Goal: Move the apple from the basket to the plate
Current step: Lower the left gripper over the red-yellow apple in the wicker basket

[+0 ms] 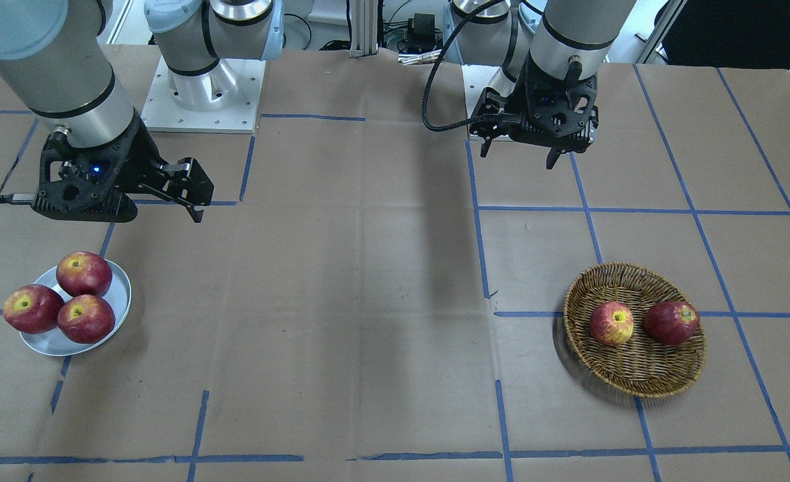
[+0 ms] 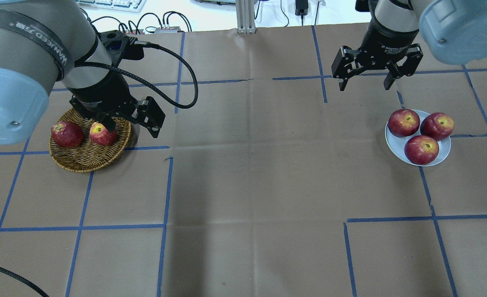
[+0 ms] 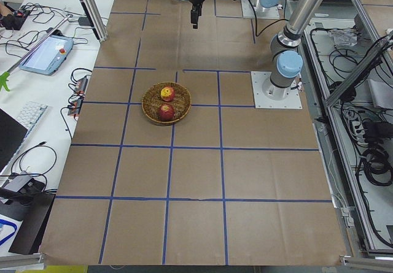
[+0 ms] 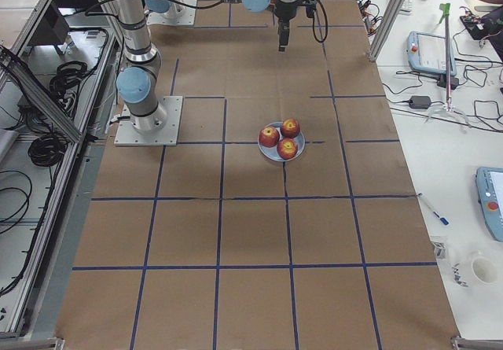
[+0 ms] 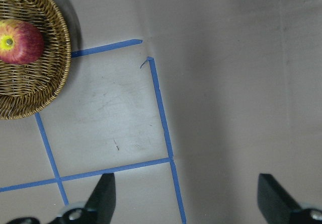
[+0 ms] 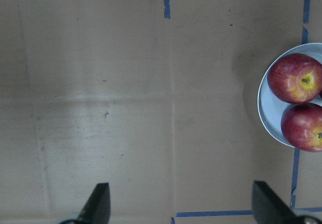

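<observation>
Front view: the apple [image 1: 612,323] sits in the basket [image 1: 636,385], left of a darker apple [image 1: 671,322]. The left pincer [image 1: 517,157] hangs released beyond its far side.

Overhead: the right pincer [image 2: 365,86], released and empty, hovers by the plate [image 2: 394,142], well apart from the basket.

Left wrist: the apple lies up-left of the jaws.

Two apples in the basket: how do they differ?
Colour: the apple has large yellow-streaked patches, while the dark apple is deep red nearly all over.
Place: the apple lies on the side of the basket toward the table's middle, while the dark apple lies toward the table's end on the robot's left.
Shared: they are of similar size, rest side by side in the basket with a narrow gap, and neither is held.
</observation>
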You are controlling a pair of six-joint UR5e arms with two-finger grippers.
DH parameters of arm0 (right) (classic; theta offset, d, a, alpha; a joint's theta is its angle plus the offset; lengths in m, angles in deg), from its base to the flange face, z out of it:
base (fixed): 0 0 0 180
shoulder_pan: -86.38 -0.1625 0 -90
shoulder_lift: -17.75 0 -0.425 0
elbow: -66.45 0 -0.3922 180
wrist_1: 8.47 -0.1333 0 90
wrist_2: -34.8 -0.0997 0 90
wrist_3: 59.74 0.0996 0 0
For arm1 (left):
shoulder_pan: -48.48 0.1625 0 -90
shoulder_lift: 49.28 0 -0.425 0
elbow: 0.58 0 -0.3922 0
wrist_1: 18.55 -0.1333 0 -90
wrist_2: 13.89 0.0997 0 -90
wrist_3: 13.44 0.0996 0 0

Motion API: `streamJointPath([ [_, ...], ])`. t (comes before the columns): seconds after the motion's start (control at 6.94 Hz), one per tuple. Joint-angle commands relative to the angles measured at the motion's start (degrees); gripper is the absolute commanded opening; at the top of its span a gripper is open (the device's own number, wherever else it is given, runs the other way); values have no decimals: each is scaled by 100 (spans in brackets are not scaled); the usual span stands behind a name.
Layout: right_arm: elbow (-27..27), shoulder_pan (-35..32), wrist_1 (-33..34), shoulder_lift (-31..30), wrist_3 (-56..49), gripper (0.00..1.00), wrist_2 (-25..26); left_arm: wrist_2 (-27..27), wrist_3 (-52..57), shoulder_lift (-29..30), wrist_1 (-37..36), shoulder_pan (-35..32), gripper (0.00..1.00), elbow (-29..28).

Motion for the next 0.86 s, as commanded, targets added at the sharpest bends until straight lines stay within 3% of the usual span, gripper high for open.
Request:
streamJointPath([
  [0.0, 0, 2, 0, 0, 0, 100, 0, 63, 9, -15, 19, 0, 99, -10],
  [0.72, 9, 2, 0, 0, 0, 100, 0, 99, 0, -68, 115, -8, 99, 43],
])
